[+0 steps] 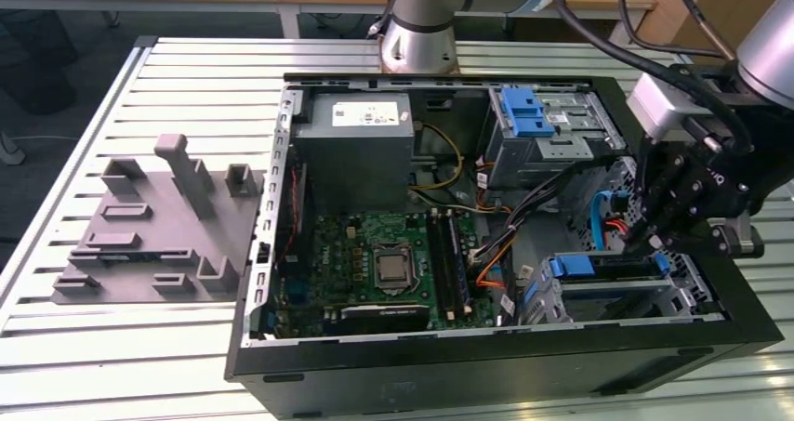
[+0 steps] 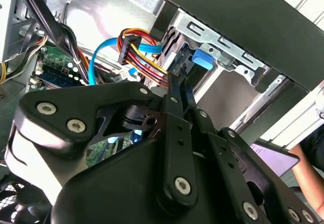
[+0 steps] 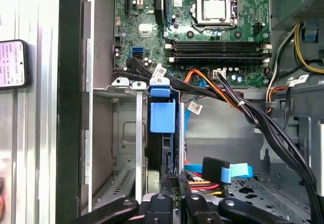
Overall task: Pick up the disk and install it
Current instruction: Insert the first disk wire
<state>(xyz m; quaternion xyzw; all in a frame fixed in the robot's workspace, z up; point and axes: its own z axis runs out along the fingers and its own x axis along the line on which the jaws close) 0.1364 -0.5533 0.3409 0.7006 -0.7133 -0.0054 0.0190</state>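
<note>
The disk (image 1: pixel 602 270) sits edge-on in the lower drive cage at the front right of the open computer case. Its blue bracket (image 3: pixel 162 115) shows between the cage's metal rails, and again in the second wrist view (image 2: pixel 200 59). My gripper (image 1: pixel 639 244) hangs just above the disk's end, inside the case. Both wrist views show its black fingers drawn together, the tips (image 3: pixel 174 179) close to the disk's edge beside the cables. The gripper (image 2: pixel 178 80) is shut with nothing visible between the fingers.
A blue data cable and a red-yellow power cable bundle (image 3: pixel 215 168) lie right beside the fingertips. The motherboard (image 1: pixel 385 263), grey power supply box (image 1: pixel 360 151) and upper cage with a blue latch (image 1: pixel 534 114) occupy the case. A grey fixture (image 1: pixel 162 226) stands on the slatted table.
</note>
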